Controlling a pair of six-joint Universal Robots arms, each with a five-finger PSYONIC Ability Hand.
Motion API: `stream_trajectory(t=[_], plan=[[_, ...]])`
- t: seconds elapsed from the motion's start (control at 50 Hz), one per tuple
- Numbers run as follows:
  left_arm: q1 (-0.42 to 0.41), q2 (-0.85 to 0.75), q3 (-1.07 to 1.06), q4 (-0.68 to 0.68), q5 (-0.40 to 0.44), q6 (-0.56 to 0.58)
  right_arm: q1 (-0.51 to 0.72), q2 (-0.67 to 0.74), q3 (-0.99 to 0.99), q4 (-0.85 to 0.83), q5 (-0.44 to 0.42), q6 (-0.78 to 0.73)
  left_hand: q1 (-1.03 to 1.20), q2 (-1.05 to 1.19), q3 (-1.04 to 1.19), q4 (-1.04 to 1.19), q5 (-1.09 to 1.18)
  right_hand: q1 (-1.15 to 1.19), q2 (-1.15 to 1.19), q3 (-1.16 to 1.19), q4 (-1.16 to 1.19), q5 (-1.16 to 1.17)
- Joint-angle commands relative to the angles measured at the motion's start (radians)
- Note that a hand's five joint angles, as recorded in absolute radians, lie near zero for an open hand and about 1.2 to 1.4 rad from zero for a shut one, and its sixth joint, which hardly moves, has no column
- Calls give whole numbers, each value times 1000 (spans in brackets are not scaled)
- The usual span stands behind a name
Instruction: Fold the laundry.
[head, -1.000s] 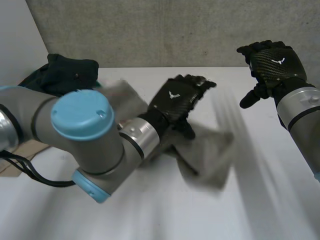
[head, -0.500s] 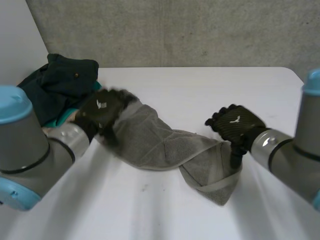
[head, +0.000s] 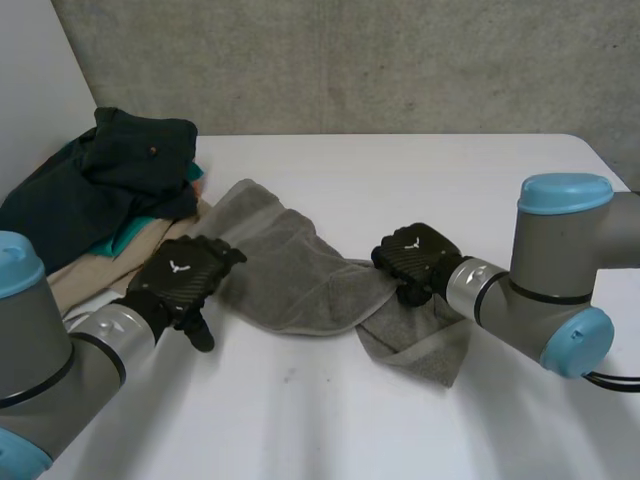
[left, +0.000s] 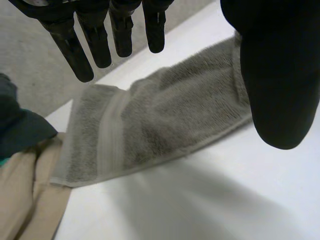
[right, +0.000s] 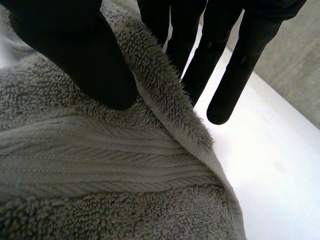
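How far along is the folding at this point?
Nothing looks folded yet: the towel lies rumpled and twisted across the table. In hand: the right hand pinches a raised edge near one end between thumb and fingers, while the left hand is open by the other end. Left: spreading and folding this towel, then the pile of clothes beside it.

This looks like a robotics lab or test room rather than a home, though little of the room is in sight. Two machine arms with grey joints and light-blue caps, the left arm (head: 50, 350) and the right arm (head: 560, 255), reach over a plain white table (head: 330, 420) in front of a rough grey concrete wall (head: 350, 60). The only household goods are a grey terry towel (head: 290, 270) and a heap of dark green, teal and beige clothes (head: 110, 180).
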Motion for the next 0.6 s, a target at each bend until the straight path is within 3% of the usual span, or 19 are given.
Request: stream_trajectory(t=[0.02, 0.1, 0.22, 0.38, 0.42, 0.52, 0.54, 0.6], plan=[[23, 2, -2, 91, 1, -161, 11, -217, 10, 12, 8, 39, 47, 47, 49, 44, 69, 303, 226, 214, 202, 259], [20, -26, 17, 129, 3, -218, 18, -354, 3, 73, 10, 76, 44, 44, 46, 41, 66, 303, 226, 214, 202, 259], [-35, -139, 76, 143, 0, -243, 45, -440, -22, 149, 17, 136, 0, 0, 2, -3, 22, 303, 226, 214, 202, 259], [-150, -307, 222, 96, -3, -366, 131, -482, -57, 170, 175, 139, 6, 6, 8, 2, 28, 303, 226, 214, 202, 259], [-156, -325, 253, 85, -15, -379, 142, -485, -57, 173, 180, 140, 32, 32, 34, 29, 54, 303, 226, 214, 202, 259], [-161, -396, 348, 88, -211, -395, 174, -509, -48, 221, 186, 139, 501, 501, 503, 498, 523, 303, 226, 214, 202, 259], [-161, -416, 381, 91, -295, -395, 173, -517, -47, 227, 186, 139, 761, 761, 763, 757, 783, 303, 226, 214, 202, 259], [-160, -431, 428, 100, -391, -380, 165, -548, -37, 253, 186, 133, 1147, 1147, 1149, 1143, 1169, 303, 226, 214, 202, 259]])
